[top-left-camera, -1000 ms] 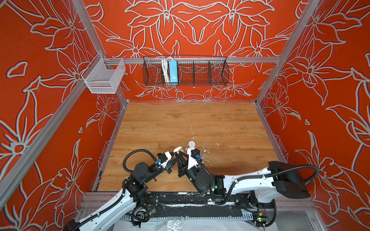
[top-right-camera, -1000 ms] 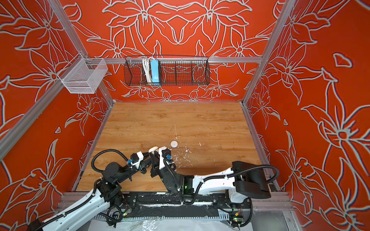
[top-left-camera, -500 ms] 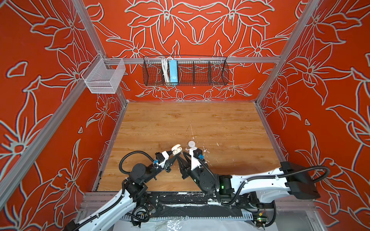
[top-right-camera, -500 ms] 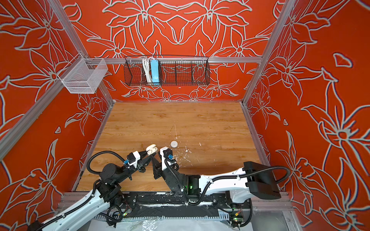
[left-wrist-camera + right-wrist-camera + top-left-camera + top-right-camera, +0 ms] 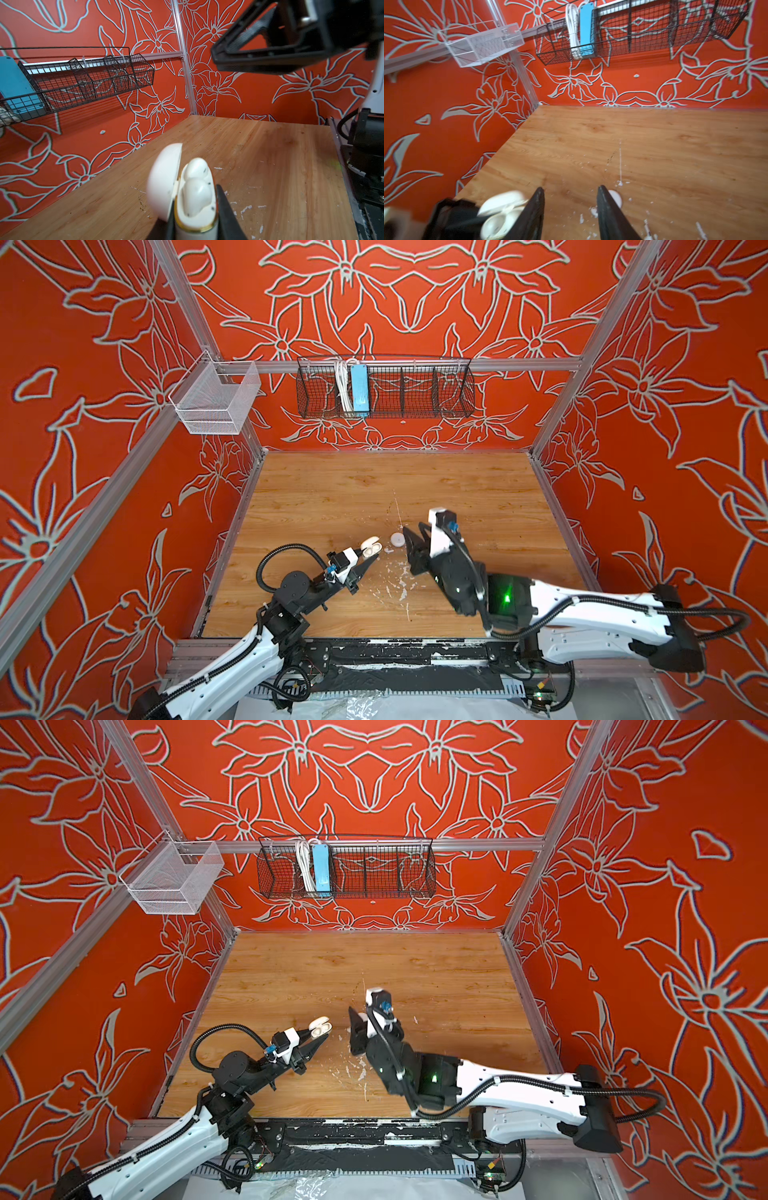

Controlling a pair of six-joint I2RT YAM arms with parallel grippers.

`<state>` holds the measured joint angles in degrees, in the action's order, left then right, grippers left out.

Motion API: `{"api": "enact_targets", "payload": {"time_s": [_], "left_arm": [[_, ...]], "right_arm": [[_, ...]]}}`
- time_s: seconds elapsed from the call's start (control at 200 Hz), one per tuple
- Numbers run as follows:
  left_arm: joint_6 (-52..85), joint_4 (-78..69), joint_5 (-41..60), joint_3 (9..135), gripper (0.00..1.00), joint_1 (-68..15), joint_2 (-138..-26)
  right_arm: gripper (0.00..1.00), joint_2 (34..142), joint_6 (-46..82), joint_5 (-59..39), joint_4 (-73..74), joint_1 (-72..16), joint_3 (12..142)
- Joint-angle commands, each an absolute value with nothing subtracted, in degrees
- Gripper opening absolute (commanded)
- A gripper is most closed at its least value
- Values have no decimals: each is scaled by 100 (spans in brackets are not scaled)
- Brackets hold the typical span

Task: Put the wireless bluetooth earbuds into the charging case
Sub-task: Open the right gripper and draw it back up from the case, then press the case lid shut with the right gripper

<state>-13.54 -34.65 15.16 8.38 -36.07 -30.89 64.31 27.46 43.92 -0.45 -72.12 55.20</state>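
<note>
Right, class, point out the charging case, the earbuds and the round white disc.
charging case [image 5: 164, 182]: left wrist view, its open lid.
earbuds [image 5: 196, 197]: left wrist view, nearer bud's head.
round white disc [image 5: 397, 538]: in a top view, its centre.

Wooden tabletop [image 5: 332, 497]: scattered white flecks [image 5: 402, 594], small round white object [image 5: 397, 539], perhaps closed case.

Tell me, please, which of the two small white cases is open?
The charging case in the left gripper: its lid is flipped up, earbuds seated inside. The round case lies shut on the table.
</note>
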Motion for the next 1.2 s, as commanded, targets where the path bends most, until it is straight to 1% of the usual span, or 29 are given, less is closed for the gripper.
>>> {"api": "enact_targets", "payload": {"time_s": [0.0,0.04,0.115,0.18,0.36,0.47,0.746,0.981,1.196], "left_arm": [[-1568,-3433,1861,1058,0,-3630,-3225],[-1603,-3386,1950,1101,0,-3631,-3279],[-1608,-3327,2100,1188,0,-3632,-3376],[-1602,-3327,2241,1232,0,-3630,-3452],[-1672,-3266,2726,1359,0,-3630,-3567],[-1755,-3233,2981,1426,0,-3663,-3636],[-1810,-3169,3107,1494,0,-3685,-3753],[-1819,-3138,3076,1503,0,-3683,-3739],[-1828,-3127,3057,1503,0,-3691,-3744]], "right_arm": [[39,6550,3081,2824,-1693,-6540,5801],[39,6570,3007,2652,-1756,-6442,5839],[44,6651,2844,2406,-1807,-6359,5916],[45,6797,2804,2152,-2005,-6264,6109],[43,7314,2748,1751,-2335,-6187,6569],[39,7543,2731,1556,-2441,-6179,6792],[39,7328,2630,1055,-1862,-6179,6469],[39,7100,2562,839,-1438,-6179,6143],[38,7102,2496,633,-1232,-6179,6026]]}}
